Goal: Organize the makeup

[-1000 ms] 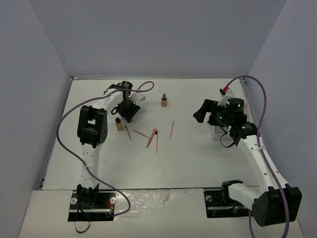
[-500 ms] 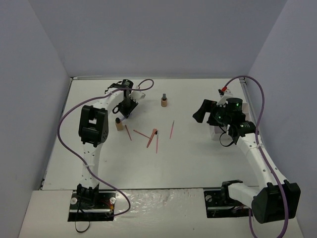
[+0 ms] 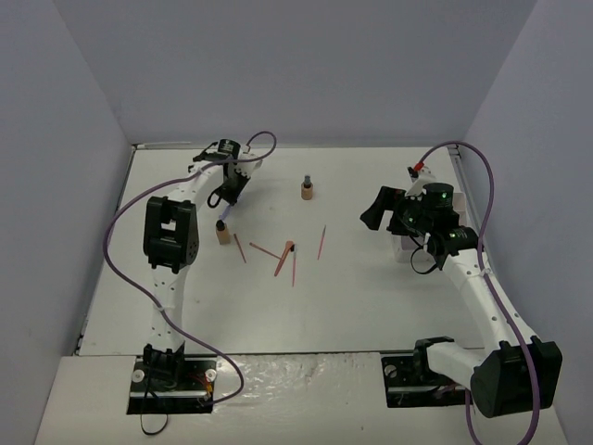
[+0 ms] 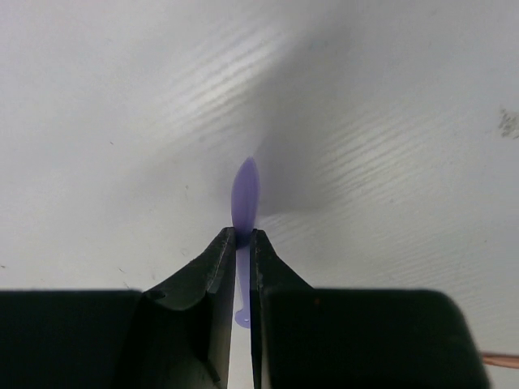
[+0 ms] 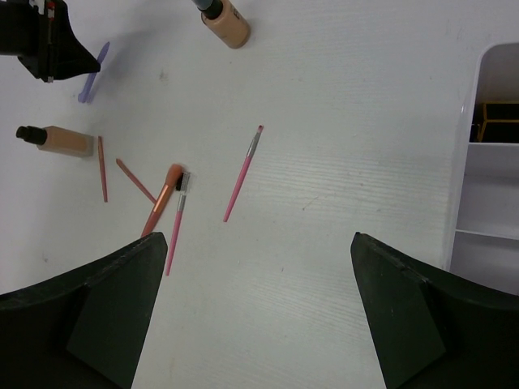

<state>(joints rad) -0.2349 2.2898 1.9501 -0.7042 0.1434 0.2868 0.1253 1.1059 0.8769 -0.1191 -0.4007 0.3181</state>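
Right now, from above, I am reaching my left claw (image 3: 223, 209) down at the far left of the table (image 3: 352, 297), just beyond a tan bottle (image 3: 223, 235) with a dark cap. A second tan bottle (image 3: 307, 191) is sitting farther right, toward the far edge. Several pink sticks (image 3: 285, 259) are lying scattered near the middle, one of them (image 3: 321, 241) apart to the right. My right claw (image 3: 382, 211) is hanging over the right side, well apart from all of these. What my left claw is gripping is showing as a small lilac stick from here.

Through my left wrist camera, I am pinching a lilac stick (image 4: 245, 193) between my two dark fingers (image 4: 207, 275). They are pressed together on it, and its rounded tip is poking out beyond them, above the white surface.

Through my right wrist camera, my right claw's fingers (image 5: 105, 316) are standing wide apart with nothing between them. Below them I am seeing the pink sticks, both bottles and, at the far left, my left claw gripping the lilac stick. A white tray (image 5: 474, 162) with compartments is showing at the right edge.
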